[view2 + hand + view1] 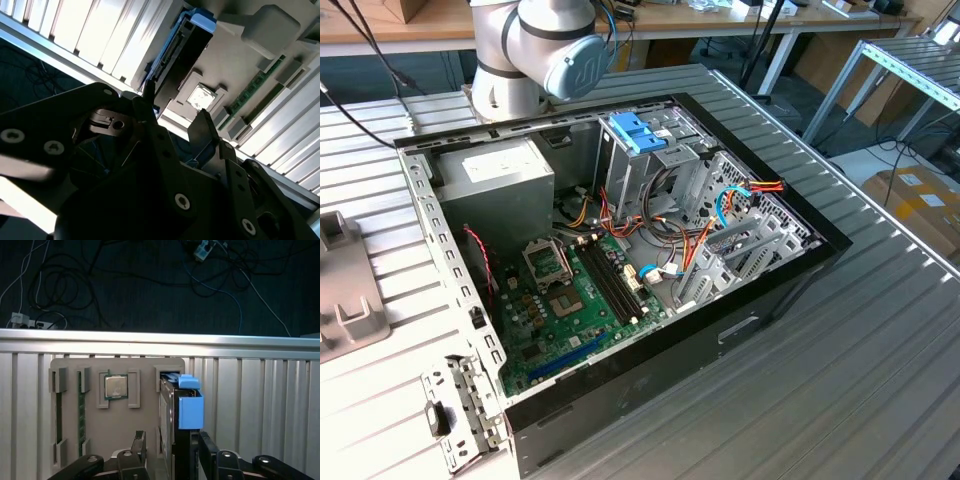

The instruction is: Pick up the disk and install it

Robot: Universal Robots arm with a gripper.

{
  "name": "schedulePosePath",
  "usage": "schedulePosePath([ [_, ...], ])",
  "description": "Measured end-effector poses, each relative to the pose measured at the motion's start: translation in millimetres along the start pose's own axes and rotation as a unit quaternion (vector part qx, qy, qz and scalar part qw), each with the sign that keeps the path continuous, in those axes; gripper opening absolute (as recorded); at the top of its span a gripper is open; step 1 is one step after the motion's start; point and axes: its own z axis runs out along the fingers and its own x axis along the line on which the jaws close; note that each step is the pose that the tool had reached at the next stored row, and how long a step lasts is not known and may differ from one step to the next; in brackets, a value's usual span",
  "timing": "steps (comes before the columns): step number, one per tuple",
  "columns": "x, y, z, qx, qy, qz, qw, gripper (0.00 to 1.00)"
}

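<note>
Spread open and grasping nothing, the gripper (pixel 172 436) is lined up astride the disk (pixel 189 410), which is stood on edge in a slot of the grey fixture tray (pixel 117 427) near the edge of the table (pixel 260 405), presumably so its flat faces are offered for pinching.

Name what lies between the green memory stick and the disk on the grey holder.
A processor chip, between memory stick and disk, in the first wrist view.
</note>
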Motion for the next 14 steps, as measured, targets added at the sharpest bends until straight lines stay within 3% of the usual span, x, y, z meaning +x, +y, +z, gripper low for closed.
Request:
schedulePosePath([
  [2, -2.8, 0.5, 0.3, 0.0, 0.0001, 0.0, 1.0, 0.54],
  [4, -13.0, 9.0, 1.9, -0.0001, 0.0, 0.0, 1.0, 0.54],
  [14, -13.8, 17.3, 11.1, -0.0005, -0.0003, -0.016, 0.99987, 0.54],
])
